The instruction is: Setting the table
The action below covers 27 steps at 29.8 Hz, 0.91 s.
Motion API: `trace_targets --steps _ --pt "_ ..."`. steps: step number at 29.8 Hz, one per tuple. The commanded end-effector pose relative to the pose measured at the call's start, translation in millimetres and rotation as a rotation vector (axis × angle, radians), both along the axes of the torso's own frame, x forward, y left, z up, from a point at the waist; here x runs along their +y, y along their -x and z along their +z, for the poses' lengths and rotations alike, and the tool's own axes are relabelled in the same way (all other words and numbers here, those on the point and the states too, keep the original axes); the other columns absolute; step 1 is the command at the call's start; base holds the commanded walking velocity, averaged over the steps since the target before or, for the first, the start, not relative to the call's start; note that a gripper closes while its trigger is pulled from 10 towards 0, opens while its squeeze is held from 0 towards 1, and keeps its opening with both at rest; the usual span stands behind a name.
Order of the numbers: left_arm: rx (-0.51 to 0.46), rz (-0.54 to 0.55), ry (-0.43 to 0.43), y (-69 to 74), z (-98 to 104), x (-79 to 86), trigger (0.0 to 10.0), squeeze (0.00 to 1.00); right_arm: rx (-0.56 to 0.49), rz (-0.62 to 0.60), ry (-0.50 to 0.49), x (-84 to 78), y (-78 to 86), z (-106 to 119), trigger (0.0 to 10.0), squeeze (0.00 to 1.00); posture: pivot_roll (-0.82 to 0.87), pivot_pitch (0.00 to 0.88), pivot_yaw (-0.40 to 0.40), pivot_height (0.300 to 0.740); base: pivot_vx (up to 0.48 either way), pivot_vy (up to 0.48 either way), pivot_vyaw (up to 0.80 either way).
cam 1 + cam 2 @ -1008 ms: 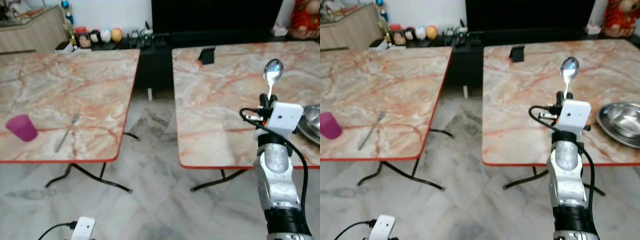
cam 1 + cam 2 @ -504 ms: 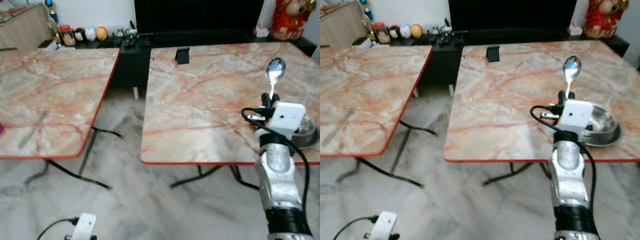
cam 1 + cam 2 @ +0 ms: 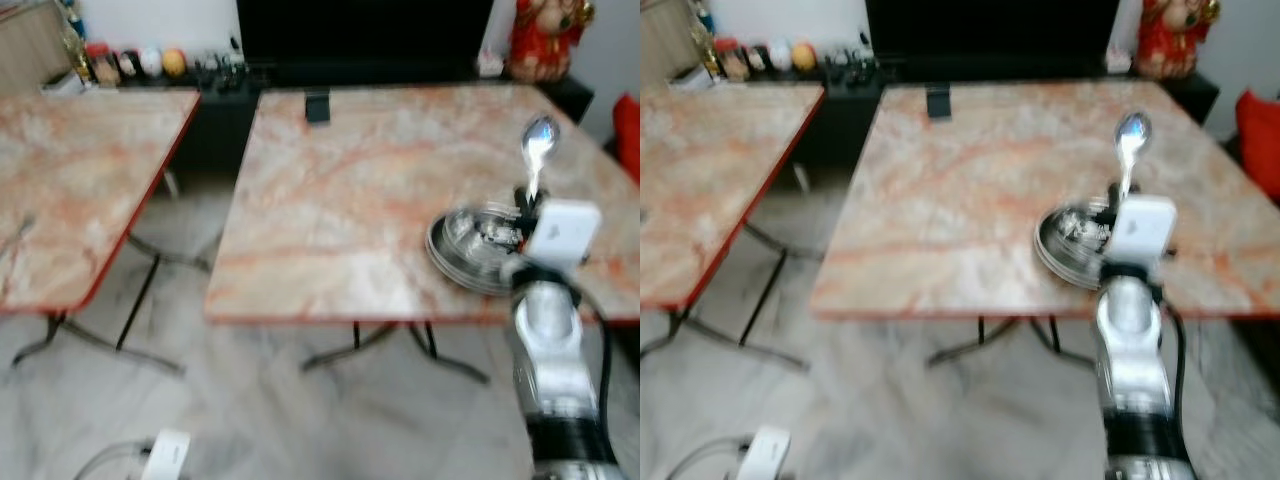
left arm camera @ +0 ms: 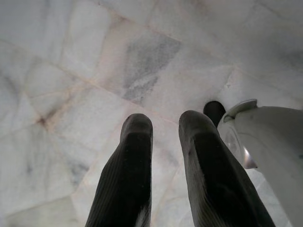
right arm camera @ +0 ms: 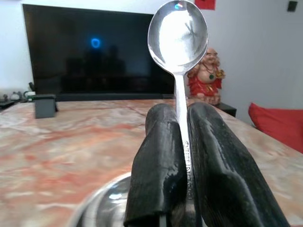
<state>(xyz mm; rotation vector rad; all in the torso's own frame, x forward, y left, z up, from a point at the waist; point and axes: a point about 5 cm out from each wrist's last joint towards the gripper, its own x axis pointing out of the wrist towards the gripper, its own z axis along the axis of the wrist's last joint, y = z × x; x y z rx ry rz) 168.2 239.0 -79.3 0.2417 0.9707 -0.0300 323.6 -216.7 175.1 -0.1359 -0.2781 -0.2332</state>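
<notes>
Spoon held upright in the right claw, above the steel bowl on the marble table.

The spoon's handle is pinched between the right claw's two black fingers, bowl end up, its shiny face toward the wrist camera. In the head views, which are blurred, it stands over the near right part of the table, with the steel bowl just under and beside the claw, close to the table's near edge. A small dark block sits at the table's far side. A second marble table stands to the left, apart across a strip of floor. The left claw hangs low over the marble floor, its fingers slightly parted and holding nothing.
</notes>
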Motion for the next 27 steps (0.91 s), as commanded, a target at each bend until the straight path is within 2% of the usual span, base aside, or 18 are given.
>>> trace_targets --steps 1,18,27 --pt "0.003 -0.002 0.003 -0.2 -0.3 -0.9 10.0 0.00 -0.015 -0.016 0.004 -4.9 0.8 6.0 10.0 0.00 -0.03 0.000 0.051 0.724 0.000 -0.345 0.00" --pt "-0.003 0.004 -0.001 -2.4 0.7 -0.8 10.0 0.00 -0.011 -0.011 0.003 -5.0 -0.6 6.6 10.0 0.00 -0.02 0.000 0.048 0.724 0.000 -0.335 0.00" --pt "-0.026 0.022 -0.008 -5.4 3.1 2.2 10.0 0.00 -0.016 -0.008 0.001 -4.7 0.3 7.3 10.0 0.00 -0.02 0.000 0.049 0.724 0.000 0.000 0.00"
